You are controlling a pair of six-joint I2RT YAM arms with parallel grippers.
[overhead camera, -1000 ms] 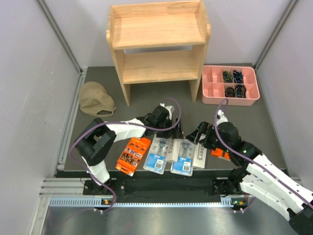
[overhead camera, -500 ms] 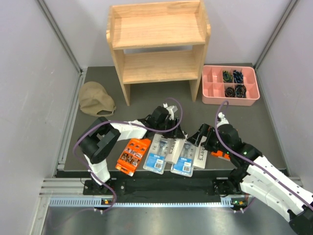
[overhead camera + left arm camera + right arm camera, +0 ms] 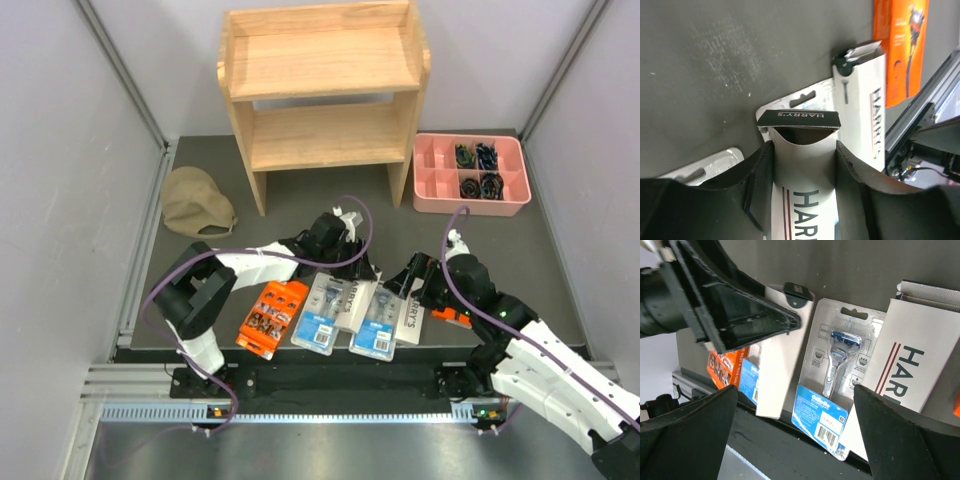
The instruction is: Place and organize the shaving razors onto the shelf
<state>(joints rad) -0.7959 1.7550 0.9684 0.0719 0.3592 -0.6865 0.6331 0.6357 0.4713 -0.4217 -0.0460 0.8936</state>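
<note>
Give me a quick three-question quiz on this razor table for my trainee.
1. True or false: the shelf has no packs on it yet.
2. What sits between the left gripper's fingers? A: a white box; B: an orange pack; C: a cap.
3. Fill in: the right gripper is ____.
Key: 1 true; 2 A; 3 open.

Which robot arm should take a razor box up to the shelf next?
Left, probably. The left gripper has its fingers pressed on both sides of a white box, ready to lift it to the shelf. The right gripper hangs open above a blue razor pack, holding nothing.
</note>
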